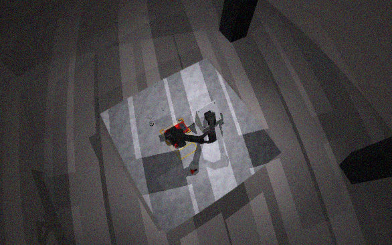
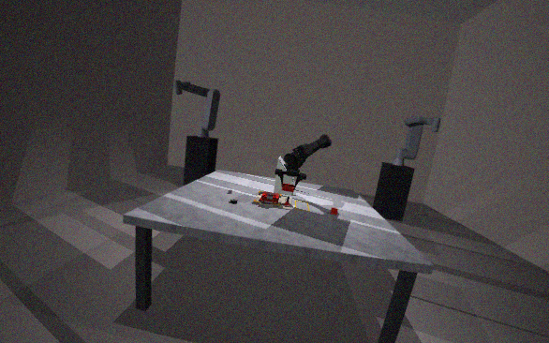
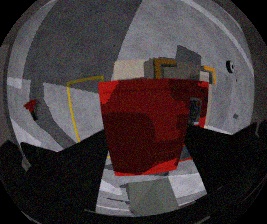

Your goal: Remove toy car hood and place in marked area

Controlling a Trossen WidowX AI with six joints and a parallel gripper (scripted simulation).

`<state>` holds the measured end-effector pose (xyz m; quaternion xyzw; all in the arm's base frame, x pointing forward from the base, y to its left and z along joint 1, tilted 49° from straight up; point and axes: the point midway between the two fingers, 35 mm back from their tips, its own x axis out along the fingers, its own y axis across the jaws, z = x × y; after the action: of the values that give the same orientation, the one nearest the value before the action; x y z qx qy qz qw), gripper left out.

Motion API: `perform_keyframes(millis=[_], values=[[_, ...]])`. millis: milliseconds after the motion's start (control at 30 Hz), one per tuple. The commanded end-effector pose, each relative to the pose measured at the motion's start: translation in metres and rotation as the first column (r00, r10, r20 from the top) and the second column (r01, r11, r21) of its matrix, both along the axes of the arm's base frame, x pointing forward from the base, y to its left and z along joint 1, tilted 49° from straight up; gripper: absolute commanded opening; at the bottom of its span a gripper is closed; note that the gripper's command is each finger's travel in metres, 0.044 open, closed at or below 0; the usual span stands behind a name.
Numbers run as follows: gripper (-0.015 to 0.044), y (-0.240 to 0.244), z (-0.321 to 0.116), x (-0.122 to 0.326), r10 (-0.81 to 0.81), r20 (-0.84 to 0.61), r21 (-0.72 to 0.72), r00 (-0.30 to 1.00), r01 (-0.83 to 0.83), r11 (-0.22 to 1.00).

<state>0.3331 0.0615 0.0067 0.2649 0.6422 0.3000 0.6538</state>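
- The gripper [image 1: 174,138] [image 2: 288,186] [image 3: 145,131] is clamped on the red hood [image 2: 289,187] [image 3: 143,130], its fingers at either side.
- The hood is up off the table [image 1: 166,214] [image 2: 195,213] [image 3: 239,100], above and slightly right of the toy car [image 1: 182,126] [image 2: 270,198] (seen from the exterior view).
- The yellow-outlined area [image 1: 188,154] [image 2: 302,201] [image 3: 85,79] lies just right of the car.
- A small red piece [image 1: 193,171] [image 2: 334,211] [image 3: 30,106] sits farther right, a dark wheel-like piece [image 1: 151,123] [image 2: 233,201] [image 3: 230,66] left.
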Motion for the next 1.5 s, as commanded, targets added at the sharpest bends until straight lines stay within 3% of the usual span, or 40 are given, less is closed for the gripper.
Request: perform_keyframes(millis=[0, 667, 1467], values=[[0.0, 0.014, 0.015, -0.006, -0.002, -0.009, 0.007, 1.0, 0.002, 1.0], [0.0, 0.065, 0.075, -0.035, 0.006, -0.009, 0.027, 1.0, -0.005, 1.0], [0.0, 0.076, 0.065, -0.034, 0.006, -0.008, 0.024, 1.0, -0.006, 1.0]])
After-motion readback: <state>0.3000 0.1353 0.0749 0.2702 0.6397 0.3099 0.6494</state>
